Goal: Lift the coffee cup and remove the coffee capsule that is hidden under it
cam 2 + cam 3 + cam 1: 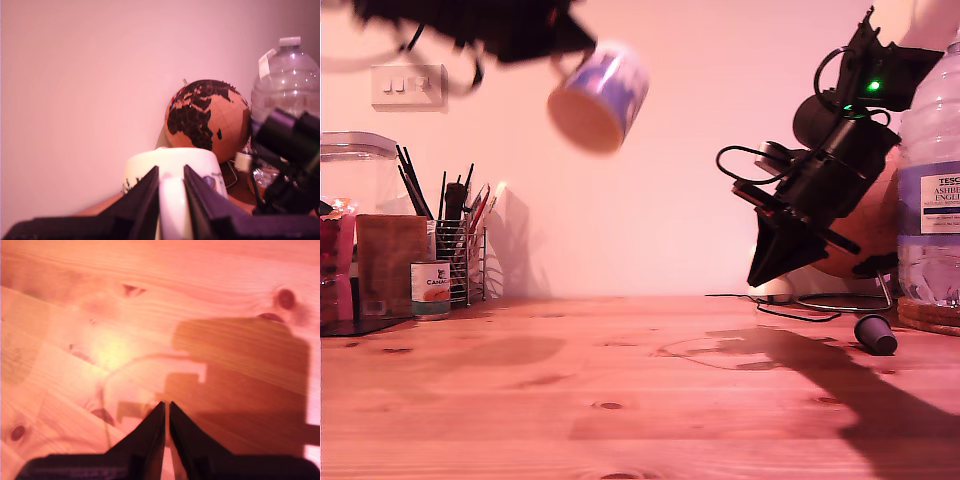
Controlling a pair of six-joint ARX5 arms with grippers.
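Note:
The coffee cup [600, 95] hangs tilted high in the air at the exterior view's upper left, its blue-purple band showing. My first gripper [558, 52] is shut on its handle. The first wrist view shows the white handle between the black fingers [142, 200] of my first gripper [170, 172], with the cup body [145, 165] beyond. The coffee capsule [876, 334] lies uncovered on the wooden table [620, 400], a small dark pod at the exterior view's right. My second gripper [772, 270] hovers above the table to the capsule's left in that view, shut and holding nothing [166, 407].
A cork globe [207, 115] and a large water bottle [932, 190] stand behind the capsule at the exterior view's right. A cable [800, 310] lies near them. A tin can [430, 288], a wire pen holder [460, 255] and a jar [355, 160] crowd the exterior view's left.

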